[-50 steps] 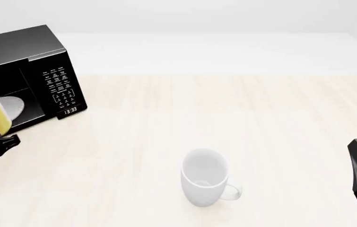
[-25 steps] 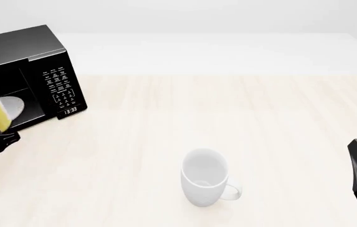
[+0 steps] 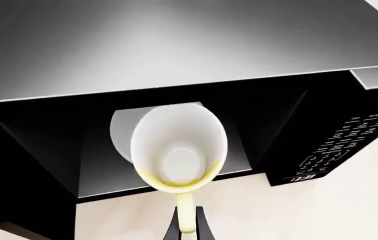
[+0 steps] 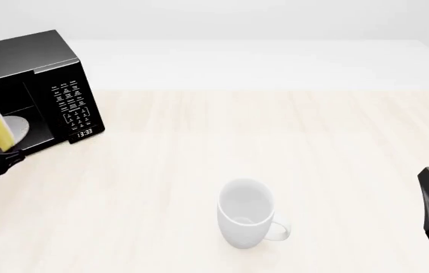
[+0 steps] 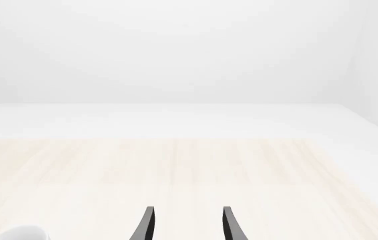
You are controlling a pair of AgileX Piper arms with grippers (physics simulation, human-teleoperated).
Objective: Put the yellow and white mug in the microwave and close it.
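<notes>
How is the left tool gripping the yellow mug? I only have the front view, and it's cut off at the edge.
Observer: By the handle. The left tool is shut on it, and the yellow mug has its mouth facing the wrist camera.
Operator: Is it lined up with the microwave?
Observer: Yes, it's roughly centred before the open microwave, with the plate right behind it.
Operator: And the right tool?
Observer: The right tool is open, with nothing between its fingers.

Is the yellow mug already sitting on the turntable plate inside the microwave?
No. In the left wrist view the left gripper holds the yellow mug by its handle at the microwave opening, in front of the turntable plate.
</notes>
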